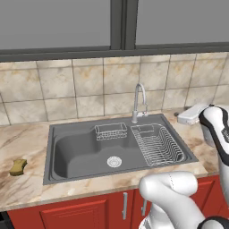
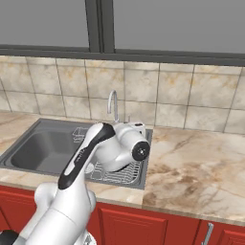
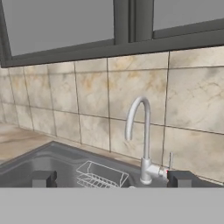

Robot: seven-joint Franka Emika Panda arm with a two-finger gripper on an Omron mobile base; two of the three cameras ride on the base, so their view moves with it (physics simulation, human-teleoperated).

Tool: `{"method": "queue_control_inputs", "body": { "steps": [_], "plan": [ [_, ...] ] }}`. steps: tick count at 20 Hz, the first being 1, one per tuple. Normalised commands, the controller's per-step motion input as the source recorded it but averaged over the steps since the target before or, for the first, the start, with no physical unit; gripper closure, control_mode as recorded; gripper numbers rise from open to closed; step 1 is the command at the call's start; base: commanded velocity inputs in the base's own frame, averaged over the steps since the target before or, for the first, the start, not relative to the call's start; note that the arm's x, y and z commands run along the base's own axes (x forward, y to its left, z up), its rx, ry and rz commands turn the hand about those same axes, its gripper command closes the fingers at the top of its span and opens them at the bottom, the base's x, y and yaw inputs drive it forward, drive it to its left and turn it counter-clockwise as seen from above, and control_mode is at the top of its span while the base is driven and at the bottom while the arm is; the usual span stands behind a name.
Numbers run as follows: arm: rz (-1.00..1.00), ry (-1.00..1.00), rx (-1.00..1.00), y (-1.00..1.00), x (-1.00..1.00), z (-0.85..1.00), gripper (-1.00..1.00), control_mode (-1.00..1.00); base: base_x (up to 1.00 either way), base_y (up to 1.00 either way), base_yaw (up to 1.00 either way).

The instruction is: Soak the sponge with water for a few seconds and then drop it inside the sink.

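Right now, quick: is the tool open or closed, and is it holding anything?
Tool: open, its tips wide apart, holding nothing. The sponge lies on the counter left of the sink.

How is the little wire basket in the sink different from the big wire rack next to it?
The small wire basket is short and narrow and sits at the back of the sink, while the dish rack is far bigger and fills the sink's right side. The basket runs sideways along the back wall; the rack stretches from back to front. Both are empty silver wire.
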Motion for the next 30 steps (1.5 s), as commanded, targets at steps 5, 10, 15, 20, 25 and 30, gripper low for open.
{"method": "queue_control_inputs", "body": {
  "steps": [5,10,15,20,25,30],
  "plan": [
    [0.05,0.0,0.0,0.0,0.18,-0.32,-1.0,-1.0,0.0,0.0,0.0],
    [0.02,0.0,0.0,0.0,0.25,-0.28,-1.0,-1.0,0.0,0.0,0.0],
    [0.0,0.0,0.0,0.07,0.28,-0.02,-1.0,-1.0,0.0,0.0,0.0],
    [0.0,0.0,0.0,0.06,0.33,0.0,-1.0,-1.0,0.0,0.0,0.0],
    [0.0,0.0,0.0,0.01,0.27,-0.09,-1.0,-1.0,0.0,0.0,0.0],
    [0.0,0.0,0.0,0.01,0.18,-0.24,-1.0,-1.0,0.0,0.0,0.0]
  ]
}}
